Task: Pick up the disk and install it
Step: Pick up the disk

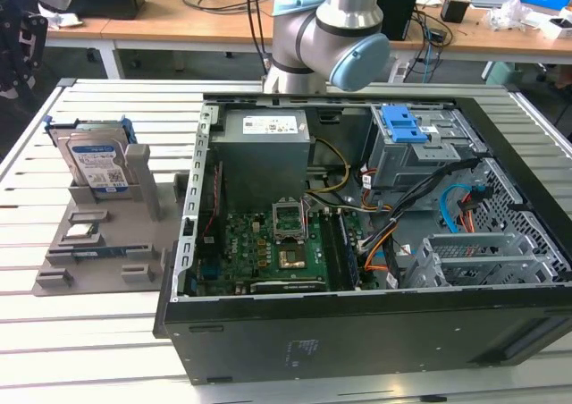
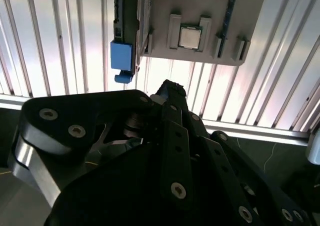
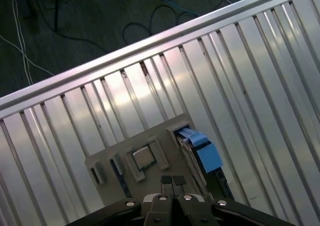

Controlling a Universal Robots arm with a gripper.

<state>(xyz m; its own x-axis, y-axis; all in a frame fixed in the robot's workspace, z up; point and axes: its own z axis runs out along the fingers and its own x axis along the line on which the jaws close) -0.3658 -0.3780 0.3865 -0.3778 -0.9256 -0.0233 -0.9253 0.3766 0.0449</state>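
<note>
The disk [image 1: 94, 158] is a silver drive with a blue-and-white label and a blue edge frame. It stands upright in a grey holder [image 1: 98, 261] on the slatted table, at the exterior view's left. In both wrist views I look down on it edge-on, with its blue frame [image 3: 205, 155] [image 2: 121, 56] beside the holder [image 3: 107, 158] [image 2: 200, 6]. My gripper [image 3: 172, 180] [image 2: 169, 88] hangs well above the holder, near the disk's side of it. Its fingers are shut together with nothing between them and touch nothing.
An open computer case [image 1: 357, 332] fills the middle and the exterior view's right, with a grey power supply [image 1: 264, 149], motherboard [image 1: 268, 252], loose cables and a drive cage with a blue latch [image 1: 407, 127]. A processor chip [image 3: 144, 157] lies in the holder. The arm's elbow [image 1: 331, 29] rises behind the case.
</note>
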